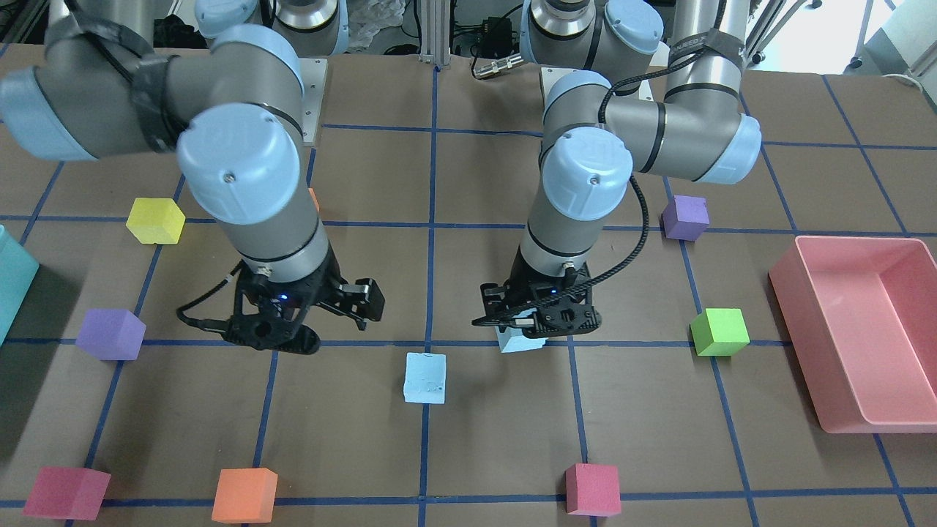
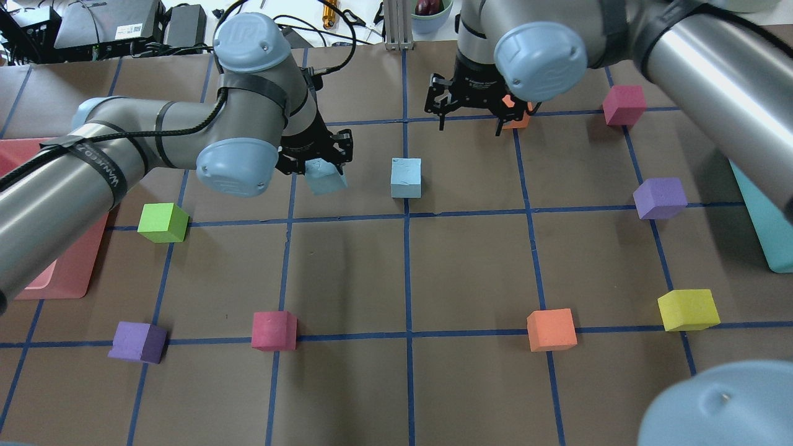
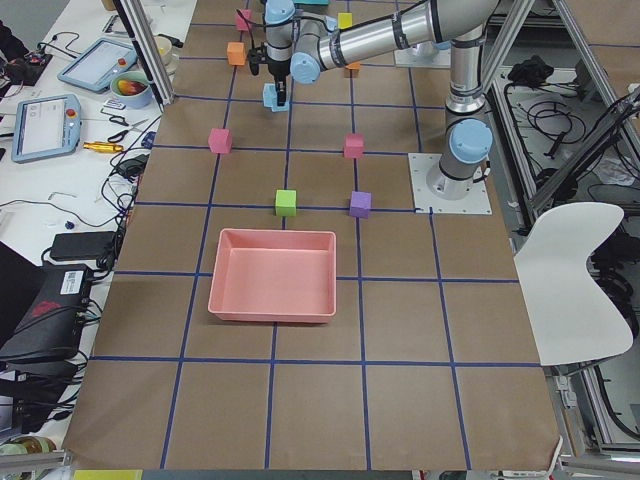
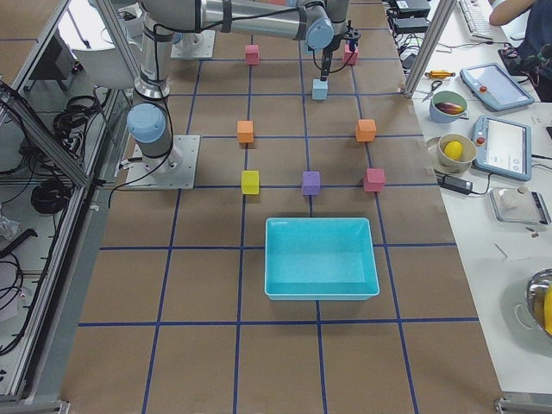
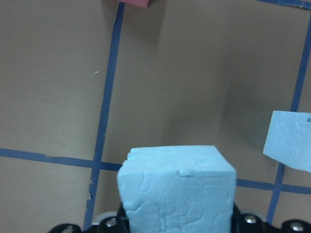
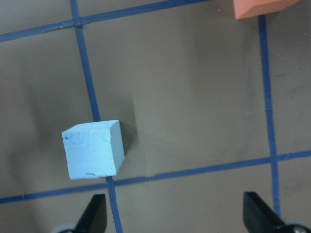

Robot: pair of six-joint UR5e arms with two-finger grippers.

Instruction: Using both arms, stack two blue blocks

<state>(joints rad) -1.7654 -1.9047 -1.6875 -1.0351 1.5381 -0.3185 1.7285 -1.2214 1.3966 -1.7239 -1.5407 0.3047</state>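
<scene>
Clamping one blue block [image 2: 327, 181], left gripper [image 2: 317, 163], right gripper [image 2: 469, 124] apart, pink bin [image 1: 871, 322], turquoise bin [image 4: 321, 259]

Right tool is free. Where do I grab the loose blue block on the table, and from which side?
From straight above, I'd say: right tool on two opposite side faces of the loose blue block, mid-height. It lies flat, a plain cube, all sides free; the held blue block in the left tool is apart.

Robotics lab: teach pendants [image 3: 40, 125], grid-taped table [image 3: 300, 410], aluminium framing [image 3: 150, 50].
</scene>
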